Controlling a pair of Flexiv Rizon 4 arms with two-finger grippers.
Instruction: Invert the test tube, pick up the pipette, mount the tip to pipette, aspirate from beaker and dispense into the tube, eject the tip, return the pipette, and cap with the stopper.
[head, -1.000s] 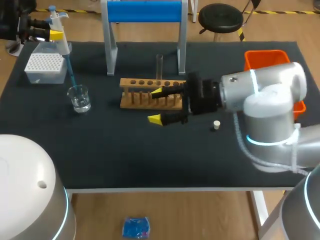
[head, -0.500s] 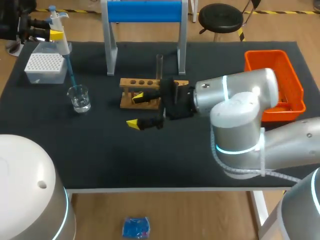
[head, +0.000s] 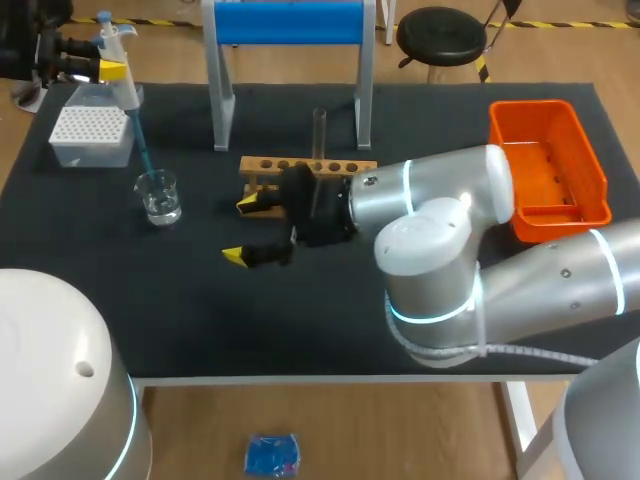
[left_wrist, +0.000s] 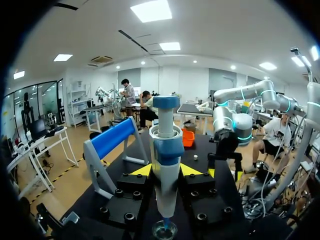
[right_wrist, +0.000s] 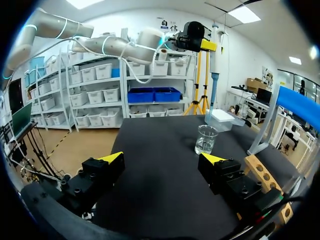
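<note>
On the table (head: 180, 320), the tip box (head: 92, 135) sits far left, with the beaker (head: 158, 196) just before it. The left gripper (head: 112, 70) holds the pipette (head: 128, 95) above the box, its tip over the beaker. Mid-table, the rack (head: 345, 166) stands before the stand (head: 290, 40), with 1 tube (head: 319, 130) upright in it. The right gripper (head: 243, 230) lies between rack and beaker. The bin (head: 532, 108) sits far right.

**Room around the worktop.** Black-topped worktop (head: 200, 320). Below its near edge: wood floor (head: 400, 430) with a blue scrap (head: 272, 453). Beyond its far edge: black stool (head: 441, 35), yellow-black floor tape (head: 165, 22). Overhead: ceiling panel lights (left_wrist: 152, 10). Beyond: white walls (left_wrist: 200, 82), shelves (right_wrist: 145, 95) of bins.
</note>
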